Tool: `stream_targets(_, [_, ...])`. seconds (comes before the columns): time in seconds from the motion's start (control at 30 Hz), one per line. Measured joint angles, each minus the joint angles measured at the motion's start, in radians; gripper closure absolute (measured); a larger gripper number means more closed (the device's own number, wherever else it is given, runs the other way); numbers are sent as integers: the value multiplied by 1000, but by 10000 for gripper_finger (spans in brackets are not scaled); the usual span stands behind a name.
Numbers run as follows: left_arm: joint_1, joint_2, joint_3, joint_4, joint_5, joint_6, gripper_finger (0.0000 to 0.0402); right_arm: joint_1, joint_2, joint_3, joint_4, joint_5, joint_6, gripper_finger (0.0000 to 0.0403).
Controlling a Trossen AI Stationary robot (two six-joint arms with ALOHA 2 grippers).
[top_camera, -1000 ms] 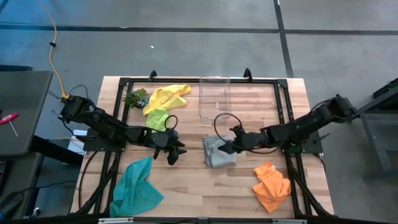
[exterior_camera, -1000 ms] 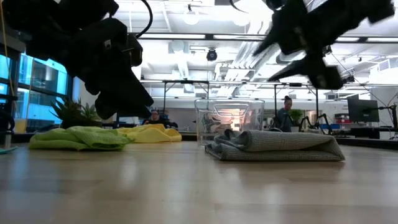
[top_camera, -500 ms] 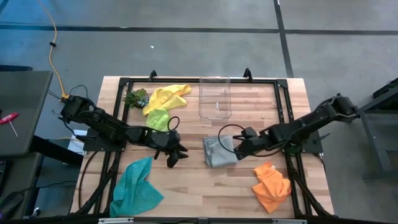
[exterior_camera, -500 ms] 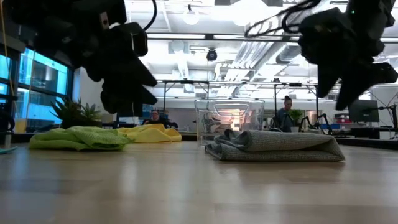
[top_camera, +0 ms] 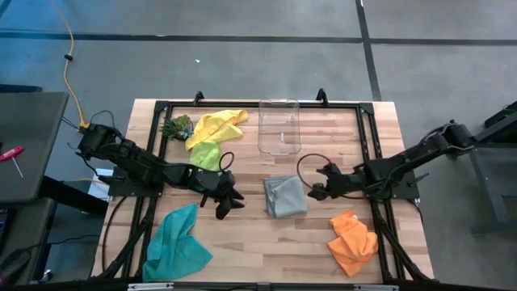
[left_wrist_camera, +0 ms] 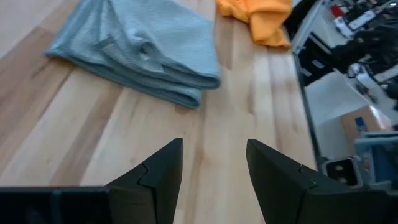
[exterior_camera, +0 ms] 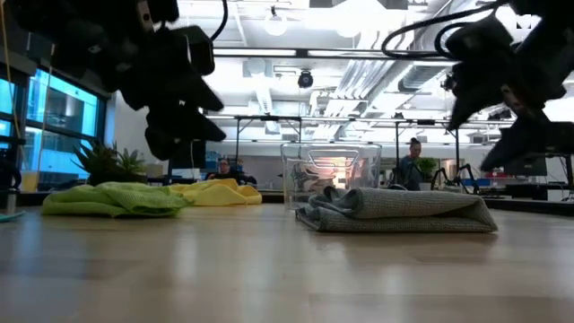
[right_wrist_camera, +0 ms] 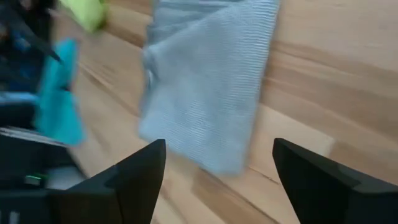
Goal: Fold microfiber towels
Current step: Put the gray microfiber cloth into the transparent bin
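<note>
Lying near the table's [top_camera: 242, 242] front edge are the teal towel [top_camera: 176, 246] and orange towel [top_camera: 353, 241]. Mid-table, the folded grey towel [top_camera: 284, 196] sits between the open, empty left gripper [top_camera: 227, 200] and right gripper [top_camera: 315, 191]. Yellow [top_camera: 216, 125] and lime [top_camera: 203, 153] towels lie toward the far-left corner.

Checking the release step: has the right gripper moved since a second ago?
Yes. The right gripper has pulled back off the grey towel, toward the table's right edge, fingers open and empty. The towel lies folded.
</note>
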Motion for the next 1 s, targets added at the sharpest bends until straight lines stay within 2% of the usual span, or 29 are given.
stream_targets(0.1, [0, -26, 1, 0, 19, 0, 234, -13, 32, -26, 45, 3, 28, 114])
stream_targets(0.3, [0, -125, 2, 0, 27, -1, 234, -63, 189, 3, 82, 4, 23, 114])
stream_targets(0.4, [0, -184, 2, 1, 7, 0, 234, -81, 276, 42, 113, -9, 6, 114])
stream_targets(0.57, [-1, -261, 2, 2, -86, 10, 234, -95, 394, 88, 117, -32, 27, 114])
stream_targets(0.73, [-1, -292, 2, -3, -145, 34, 234, -95, 469, 137, 108, -38, 27, 114])
stream_targets(1.0, [-1, -294, 2, -84, -148, 34, 234, -94, 576, 230, 81, -63, 32, 118])
